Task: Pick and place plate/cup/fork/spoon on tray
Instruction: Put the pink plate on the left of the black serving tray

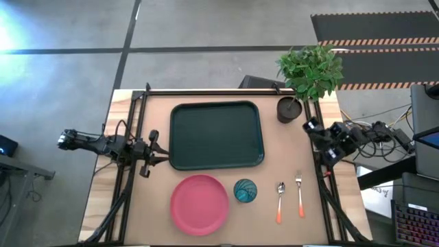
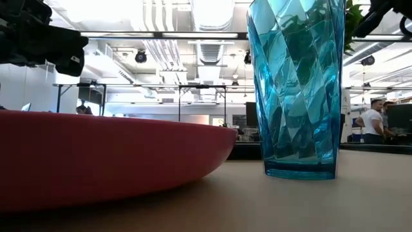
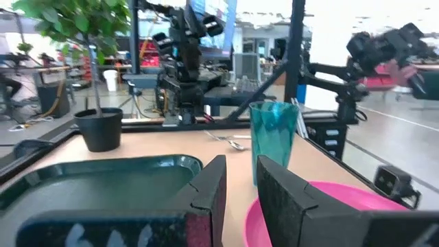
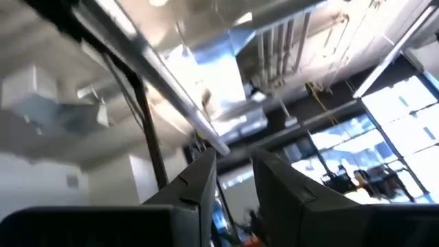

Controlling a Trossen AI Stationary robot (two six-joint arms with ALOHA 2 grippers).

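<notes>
Since nothing sits on the tray (image 1: 216, 134) yet, start with the plate (image 1: 199, 204), nearest the left pincer (image 1: 162, 152): slip a finger under its rim and carry it level. Both pincers, left and right (image 1: 314, 128), stand slightly spread, empty, at the bench (image 1: 271, 213) sides. Count: one plate, one cup (image 1: 245, 190), one spoon (image 1: 280, 201), one fork (image 1: 300, 193), all on the front bench.

Two dark arms, black cables; flat blocky fingers (image 3: 288, 199), slim gap.

Cup (image 2: 299, 90): clear teal plastic, faceted, glossy. Plate (image 1: 199, 204): smooth pink plastic. Tray (image 1: 217, 134): dark green, matt. Table (image 1: 271, 226): matt wood-look.
</notes>
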